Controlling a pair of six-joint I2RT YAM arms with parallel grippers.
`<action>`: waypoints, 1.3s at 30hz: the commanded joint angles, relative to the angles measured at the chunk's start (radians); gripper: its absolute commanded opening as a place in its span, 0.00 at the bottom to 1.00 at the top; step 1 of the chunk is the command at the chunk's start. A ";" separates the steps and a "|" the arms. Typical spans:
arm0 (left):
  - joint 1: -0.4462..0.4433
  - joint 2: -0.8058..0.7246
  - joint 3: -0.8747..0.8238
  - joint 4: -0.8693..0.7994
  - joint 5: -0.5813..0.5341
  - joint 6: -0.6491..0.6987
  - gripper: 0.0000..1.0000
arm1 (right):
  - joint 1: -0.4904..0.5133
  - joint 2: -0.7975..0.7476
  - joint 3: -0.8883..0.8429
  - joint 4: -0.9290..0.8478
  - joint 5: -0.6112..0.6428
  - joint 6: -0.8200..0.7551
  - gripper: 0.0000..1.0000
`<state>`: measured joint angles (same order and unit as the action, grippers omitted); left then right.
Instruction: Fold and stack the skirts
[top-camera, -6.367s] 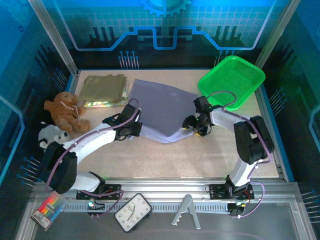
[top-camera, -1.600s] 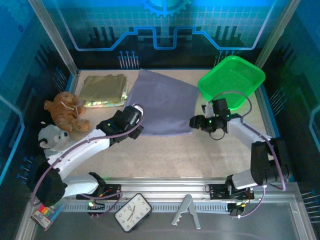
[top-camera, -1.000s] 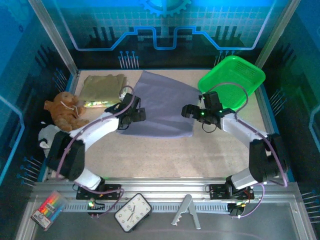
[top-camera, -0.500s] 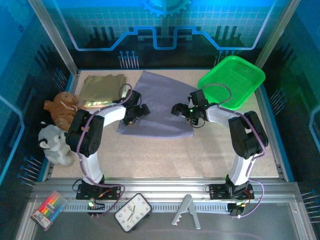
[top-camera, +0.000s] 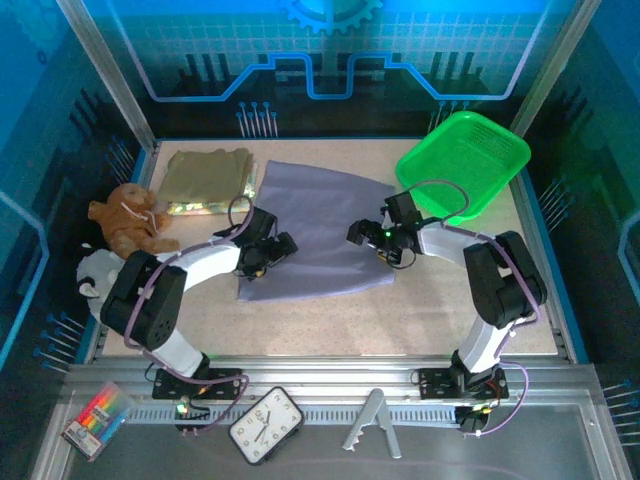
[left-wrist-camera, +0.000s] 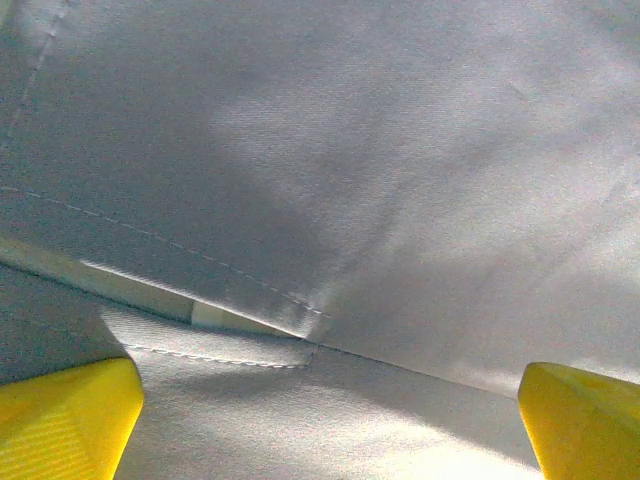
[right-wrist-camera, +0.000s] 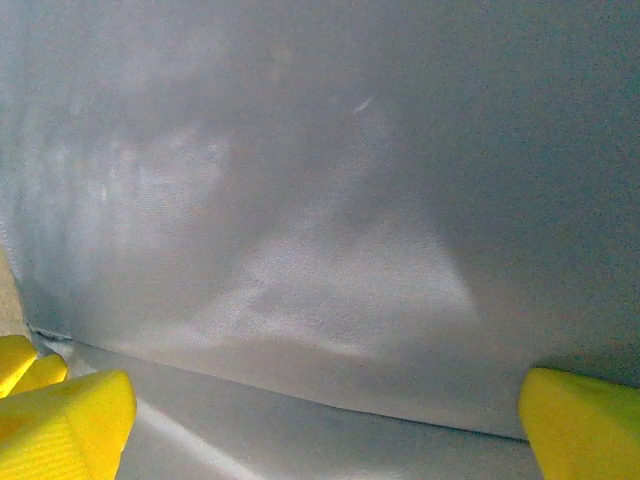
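At the far left of the counter (top-camera: 330, 325), the olive-khaki skirt (top-camera: 205, 175) lay folded on top of the floral skirt (top-camera: 195, 208). So, by my judgement, the step in hand was folding the 3rd one.

The left end effector (top-camera: 275, 247) hung over the left border of the lavender-grey skirt (top-camera: 320, 225) with its jaws wide and nothing between them. In the left wrist view, its yellow fingertips (left-wrist-camera: 65, 415) stood far apart above a stitched edge. To do this step well, each arm should probably pinch only the top layer close to a corner. Both should then lift together and lay the cloth over evenly, so that no wrinkle is pressed in.

The skirt was spread flat in the middle of the counter, right beside the folded pair. Its long axis seemed to run left to right, slightly tilted. I could not tell which edge was the waist.

The right end effector (top-camera: 358, 234) was over the right border, also wide and empty, near the green basket (top-camera: 462, 160).
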<state>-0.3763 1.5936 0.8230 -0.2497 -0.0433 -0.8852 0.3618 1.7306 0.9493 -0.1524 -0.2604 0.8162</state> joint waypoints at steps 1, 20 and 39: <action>0.004 -0.028 -0.047 -0.112 -0.022 -0.041 0.99 | 0.012 -0.046 -0.055 -0.044 0.027 0.037 1.00; 0.034 -0.415 -0.115 -0.268 -0.137 -0.078 0.99 | 0.066 -0.462 -0.010 -0.299 0.489 -0.073 1.00; 0.065 -0.486 -0.314 -0.324 -0.035 -0.228 0.69 | -0.070 -0.548 -0.101 -0.174 0.324 -0.163 1.00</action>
<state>-0.3168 1.1191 0.5442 -0.5720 -0.1242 -1.0935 0.2996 1.1973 0.8577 -0.3771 0.0593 0.6384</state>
